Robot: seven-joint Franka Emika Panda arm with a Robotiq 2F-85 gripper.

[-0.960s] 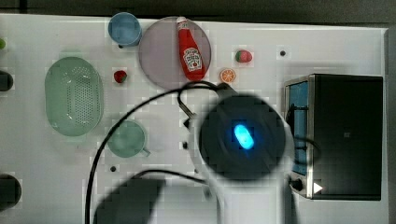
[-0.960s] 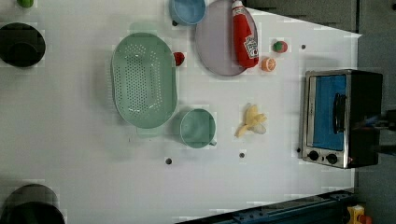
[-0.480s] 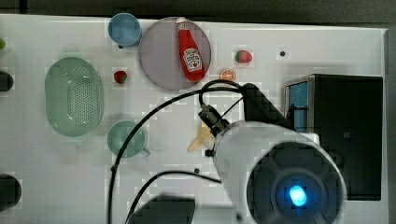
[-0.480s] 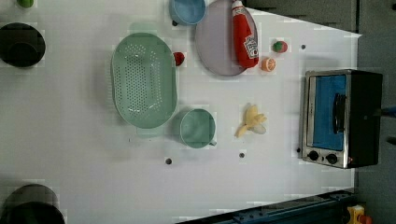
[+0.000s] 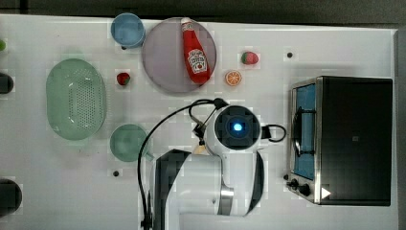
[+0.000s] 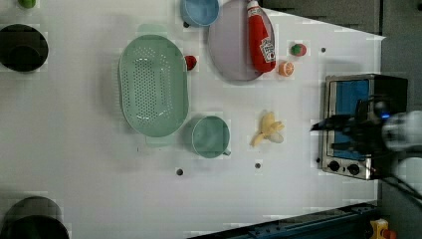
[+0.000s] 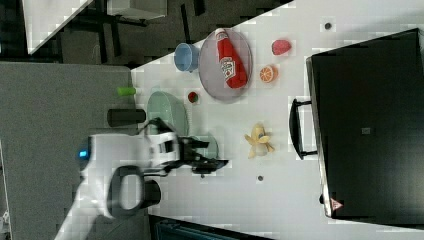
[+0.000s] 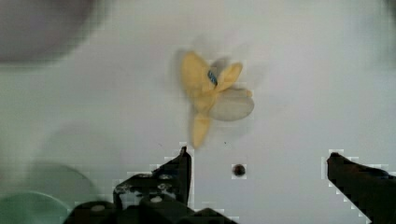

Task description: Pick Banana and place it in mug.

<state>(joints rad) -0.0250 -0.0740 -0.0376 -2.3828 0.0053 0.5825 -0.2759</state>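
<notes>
Banana (image 6: 268, 130) lies loose on the white table (image 6: 74, 164), at 3 o'clock of the teal mug (image 6: 210, 136) in the left view, near but apart, my gripper (image 8: 257, 172) hanging above it, jaws wide with nothing between them.

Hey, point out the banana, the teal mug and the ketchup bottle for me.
banana (image 6: 268, 128), left view, on its yellow middle.
teal mug (image 6: 210, 136), left view, on the inside of its bowl.
ketchup bottle (image 5: 197, 61), top view, on its label, lying on the purple plate (image 5: 160, 57).
</notes>
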